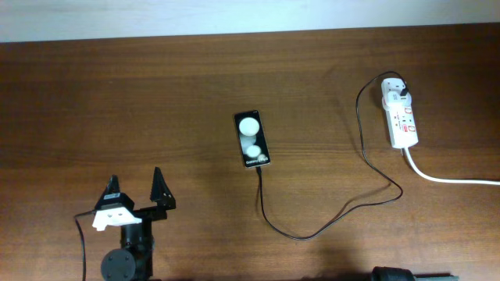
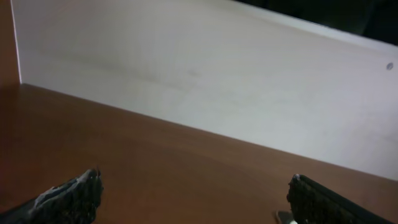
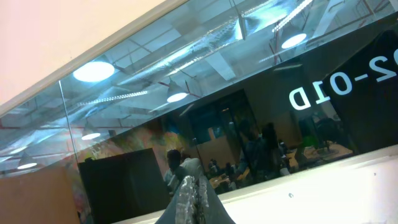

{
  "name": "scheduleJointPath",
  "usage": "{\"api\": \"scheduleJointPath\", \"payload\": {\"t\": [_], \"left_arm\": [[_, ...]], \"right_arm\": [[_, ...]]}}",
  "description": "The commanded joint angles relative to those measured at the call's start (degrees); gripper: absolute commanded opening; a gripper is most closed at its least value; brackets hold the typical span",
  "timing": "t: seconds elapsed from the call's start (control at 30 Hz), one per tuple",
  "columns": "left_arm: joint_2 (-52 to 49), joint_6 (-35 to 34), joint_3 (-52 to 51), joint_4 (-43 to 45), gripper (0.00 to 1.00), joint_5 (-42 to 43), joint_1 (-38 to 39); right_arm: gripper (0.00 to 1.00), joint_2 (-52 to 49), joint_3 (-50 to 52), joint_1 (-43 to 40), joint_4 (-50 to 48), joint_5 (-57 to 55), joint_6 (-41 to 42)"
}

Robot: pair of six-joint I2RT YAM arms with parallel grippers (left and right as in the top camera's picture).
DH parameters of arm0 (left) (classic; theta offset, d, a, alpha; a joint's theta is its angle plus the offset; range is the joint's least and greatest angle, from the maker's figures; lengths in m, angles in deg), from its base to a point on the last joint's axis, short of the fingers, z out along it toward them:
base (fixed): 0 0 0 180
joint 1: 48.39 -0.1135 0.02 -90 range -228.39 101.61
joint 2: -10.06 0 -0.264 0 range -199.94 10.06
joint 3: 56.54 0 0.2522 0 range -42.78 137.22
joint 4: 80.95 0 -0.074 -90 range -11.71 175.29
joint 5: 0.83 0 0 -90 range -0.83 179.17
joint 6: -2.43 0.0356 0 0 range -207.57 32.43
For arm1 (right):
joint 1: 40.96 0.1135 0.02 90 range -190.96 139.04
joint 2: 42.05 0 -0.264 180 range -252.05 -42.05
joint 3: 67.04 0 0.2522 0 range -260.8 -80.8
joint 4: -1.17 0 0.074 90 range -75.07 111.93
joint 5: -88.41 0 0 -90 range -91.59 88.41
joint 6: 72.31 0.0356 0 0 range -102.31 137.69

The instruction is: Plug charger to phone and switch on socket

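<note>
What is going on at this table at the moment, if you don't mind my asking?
Nothing is being handled right now. The left gripper hangs open over bare wood near the front of the table. The right gripper is shut, with nothing seen in it, facing a glass wall. The charger cable runs from the phone to its white plug, which sits in the socket. Whether the switch is on cannot be told.

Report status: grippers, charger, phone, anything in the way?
Left gripper open, empty. Right gripper shut, empty, pointing upward. Charger cable meets phone, adapter on socket; switch state unreadable. Nothing in the way.
</note>
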State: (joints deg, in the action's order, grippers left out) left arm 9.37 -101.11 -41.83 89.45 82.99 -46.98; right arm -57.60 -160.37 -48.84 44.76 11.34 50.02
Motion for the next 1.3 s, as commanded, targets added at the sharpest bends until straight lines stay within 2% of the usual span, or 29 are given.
{"api": "scheduleJointPath", "payload": {"t": [0.0, 0.13, 0.27, 0.63, 1.27], "left_arm": [[0.2, -0.1, -0.4, -0.6, 0.99, 0.4, -0.5], [0.2, -0.1, -0.4, -2.2, 0.99, 0.4, -0.5], [0.0, -0.1, -0.4, -8.4, 0.99, 0.5, -0.5], [-0.3, -0.1, -0.4, -8.5, 0.99, 0.5, -0.5], [0.4, -0.1, -0.4, -8.4, 0.99, 0.4, -0.5]], "right_arm": [[0.05, 0.5, 0.2, 0.5, -0.3, -0.3, -0.4], [0.05, 0.5, 0.2, 0.5, -0.3, -0.3, -0.4], [0.05, 0.5, 0.2, 0.5, -0.3, -0.3, -0.4], [0.05, 1.0, 0.2, 0.4, -0.2, -0.3, -0.4], [0.06, 8.7, 0.3, 0.7, 0.0, -0.6, -0.4]]}}
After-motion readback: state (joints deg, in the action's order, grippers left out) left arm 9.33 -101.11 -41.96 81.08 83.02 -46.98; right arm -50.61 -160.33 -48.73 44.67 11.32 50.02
